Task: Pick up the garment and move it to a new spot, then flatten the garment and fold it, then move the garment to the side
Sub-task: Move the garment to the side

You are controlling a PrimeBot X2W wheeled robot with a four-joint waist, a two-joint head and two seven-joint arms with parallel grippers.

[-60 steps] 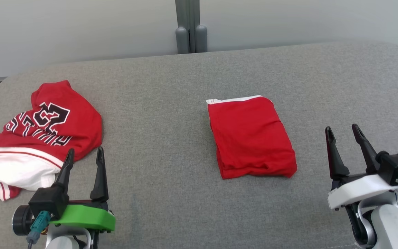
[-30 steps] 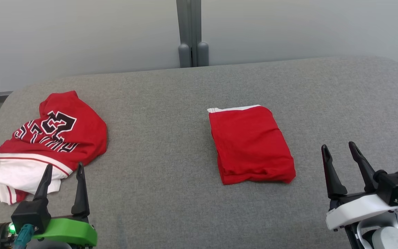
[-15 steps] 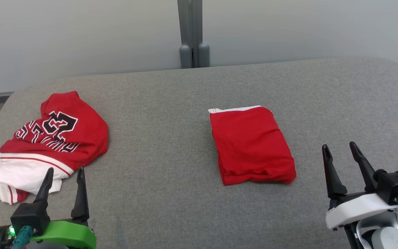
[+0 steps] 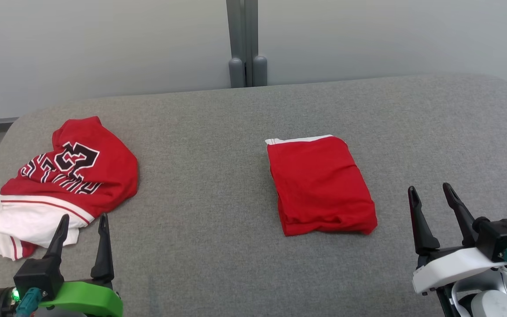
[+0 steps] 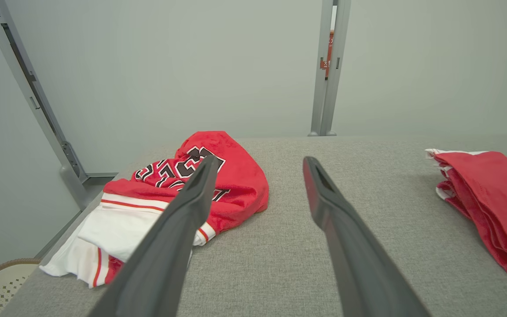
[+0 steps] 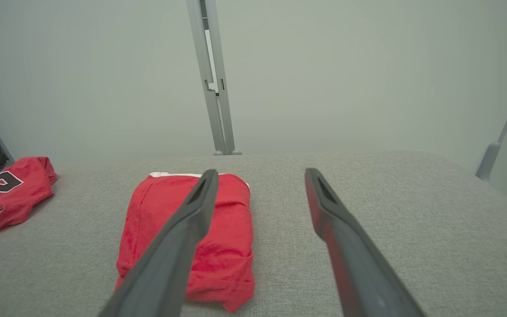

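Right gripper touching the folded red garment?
Apart. Head view shows bare grey cushion between the right gripper and the folded red garment; its jaws stand open, empty.

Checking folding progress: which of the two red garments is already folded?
The plain red garment mid-surface, a neat rectangle with a white edge. The numbered jersey at the left lies crumpled.

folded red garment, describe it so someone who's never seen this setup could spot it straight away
On the wide grey padded surface, look near the middle, slightly right. The folded red garment lies there, a neat plain rectangle with a thin white strip along its far edge. The crumpled jersey at the left end has black lettering and loose white fabric instead.
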